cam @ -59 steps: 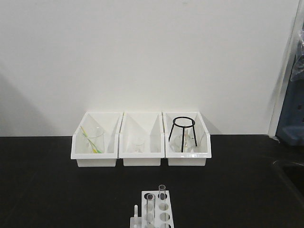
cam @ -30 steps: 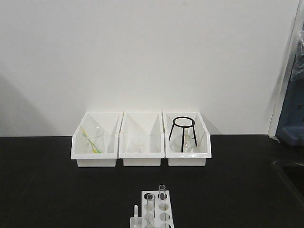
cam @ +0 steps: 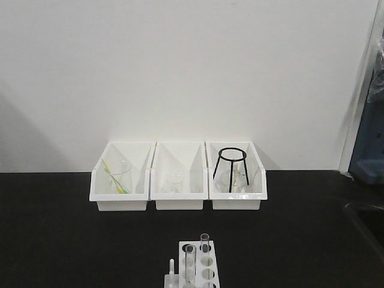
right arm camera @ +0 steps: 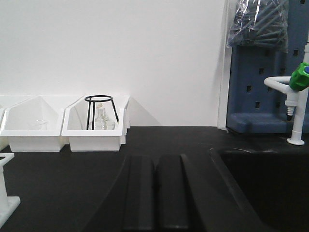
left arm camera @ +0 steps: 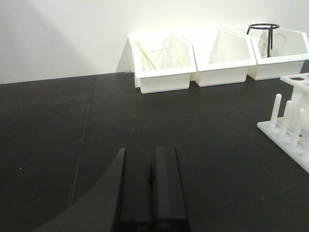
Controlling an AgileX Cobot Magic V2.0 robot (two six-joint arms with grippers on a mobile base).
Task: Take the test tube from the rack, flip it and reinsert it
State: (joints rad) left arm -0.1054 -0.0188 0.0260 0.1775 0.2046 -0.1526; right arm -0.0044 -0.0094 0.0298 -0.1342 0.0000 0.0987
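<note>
The white rack (cam: pixel 207 263) stands at the bottom middle of the front view, cut off by the frame edge. Two clear test tubes stand upright in it: one at the front left (cam: pixel 190 264), one behind it (cam: pixel 205 243). The rack's pegs (left arm camera: pixel 288 121) show at the right edge of the left wrist view. A corner of the rack (right arm camera: pixel 6 193) shows at the left of the right wrist view. My left gripper (left arm camera: pixel 150 153) is shut and empty, low over the black table, left of the rack. My right gripper (right arm camera: pixel 155 162) is shut and empty, right of the rack.
Three white bins stand along the back wall: the left (cam: pixel 120 180) holds a beaker with a green stick, the middle (cam: pixel 180 180) a small glass, the right (cam: pixel 236 180) a black wire tripod and a flask. A sink (right arm camera: pixel 270 183) and a tap (right arm camera: pixel 297 96) lie to the right.
</note>
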